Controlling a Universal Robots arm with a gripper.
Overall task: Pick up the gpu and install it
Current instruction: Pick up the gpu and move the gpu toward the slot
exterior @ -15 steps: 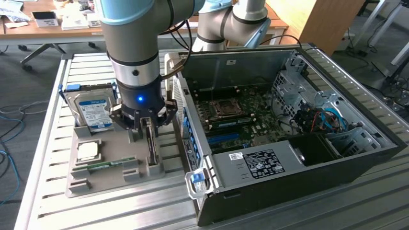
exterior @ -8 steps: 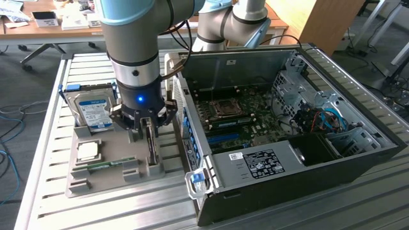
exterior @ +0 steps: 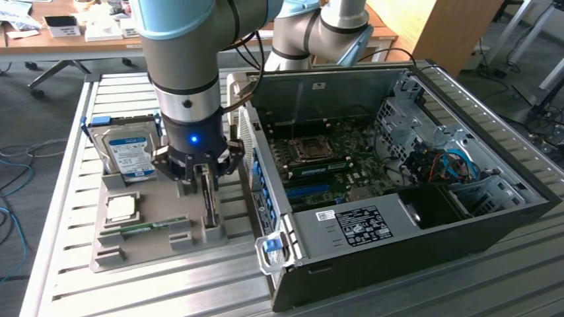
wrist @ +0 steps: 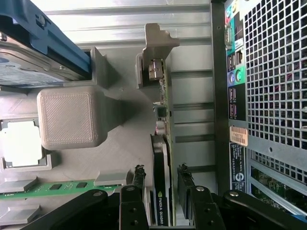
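The gpu is a thin dark card standing on edge in a slot of the grey holder tray, beside the open computer case. My gripper hangs straight above it, lowered over its top edge. In the wrist view the gpu runs between my two black fingertips, with a small gap on each side, and its silver-grey bracket is at the far end. The gripper is open and straddles the card.
The tray also holds a silver hard drive standing upright, a processor chip and a green memory stick. The case lies open with its motherboard exposed; its rear panel is close beside the gpu. A slatted metal table carries everything.
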